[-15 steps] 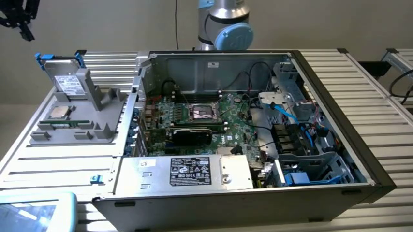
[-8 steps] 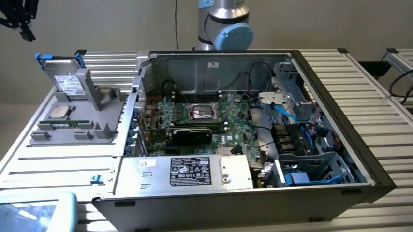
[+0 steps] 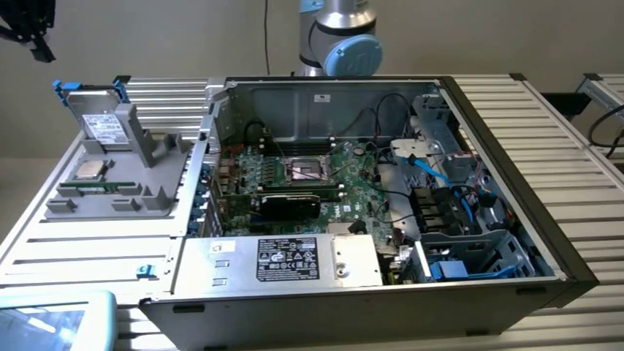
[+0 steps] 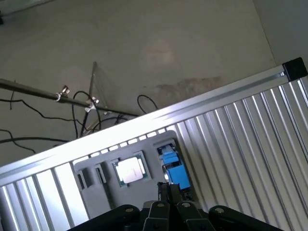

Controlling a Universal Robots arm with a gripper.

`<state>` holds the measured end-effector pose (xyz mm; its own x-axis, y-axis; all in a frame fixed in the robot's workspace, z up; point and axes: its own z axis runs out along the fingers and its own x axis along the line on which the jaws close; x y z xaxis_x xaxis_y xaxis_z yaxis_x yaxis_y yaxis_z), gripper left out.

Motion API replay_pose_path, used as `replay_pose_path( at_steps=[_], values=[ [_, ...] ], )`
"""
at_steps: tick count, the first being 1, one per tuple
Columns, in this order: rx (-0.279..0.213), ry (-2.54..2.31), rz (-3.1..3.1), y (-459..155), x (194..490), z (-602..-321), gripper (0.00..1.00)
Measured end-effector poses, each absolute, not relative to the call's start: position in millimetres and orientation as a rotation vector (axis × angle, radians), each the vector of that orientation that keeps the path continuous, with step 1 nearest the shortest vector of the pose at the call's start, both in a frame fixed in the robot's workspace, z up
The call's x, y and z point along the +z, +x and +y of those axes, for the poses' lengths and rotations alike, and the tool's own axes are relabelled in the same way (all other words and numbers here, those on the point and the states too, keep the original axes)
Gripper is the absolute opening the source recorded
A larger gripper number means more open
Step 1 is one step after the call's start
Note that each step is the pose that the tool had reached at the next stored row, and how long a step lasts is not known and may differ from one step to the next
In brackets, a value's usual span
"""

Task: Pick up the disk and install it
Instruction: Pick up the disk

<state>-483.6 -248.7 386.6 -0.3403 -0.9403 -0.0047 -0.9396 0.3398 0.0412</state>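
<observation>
One disk [image 3: 101, 124], one processor chip [image 3: 90, 170], one grey holder [image 3: 166, 183], one open computer case [image 3: 292, 91], one arm [image 3: 337, 44].

Robotics lab or test cell, not a domestic or office space. An industrial robot arm [image 3: 337, 44] stands behind a workbench [image 3: 556, 146] built of ribbed aluminium profile. On the bench lies an open desktop computer case [image 3: 341, 314], motherboard [image 3: 302, 172] exposed, beside a grey moulded fixture [image 3: 156, 146] holding loose components. The floor [image 4: 168, 43] is bare concrete with black cables [image 4: 77, 113] trailing across it; the wall [image 3: 146, 36] is plain and unfinished.
</observation>
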Motion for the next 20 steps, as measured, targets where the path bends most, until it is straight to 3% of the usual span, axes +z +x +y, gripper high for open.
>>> replay_pose_path(
  at_steps=[20],
  values=[
    [-0.037,2.035,-2.383,-483.6,386.6,-248.7,0.11]
  ],
)
